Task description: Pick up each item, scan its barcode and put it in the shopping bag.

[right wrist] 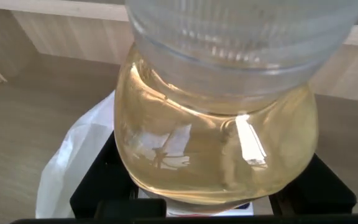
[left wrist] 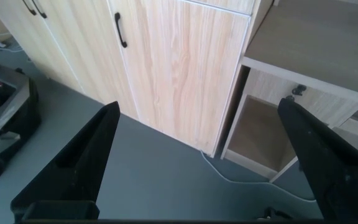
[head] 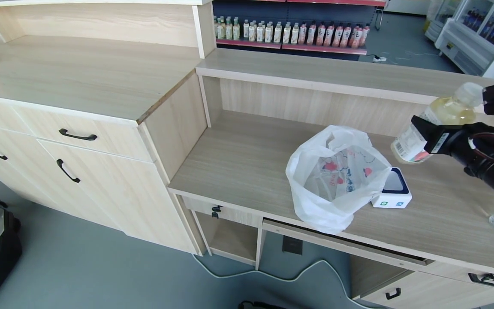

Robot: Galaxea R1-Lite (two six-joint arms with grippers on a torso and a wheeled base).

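The bottle (head: 446, 112) is clear glossy plastic, the bag (head: 315, 193) thin crinkled plastic, the counter (head: 247, 163) matt wood-grain.

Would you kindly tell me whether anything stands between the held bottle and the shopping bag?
Nothing visible blocks it. The bottle in the right pincer hangs above the counter; the scanner sits low beside the open shopping bag.

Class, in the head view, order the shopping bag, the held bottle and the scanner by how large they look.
1. Bag.
2. Bottle. It is held up nearer the camera, so its true size against the scanner is unsure.
3. Scanner.
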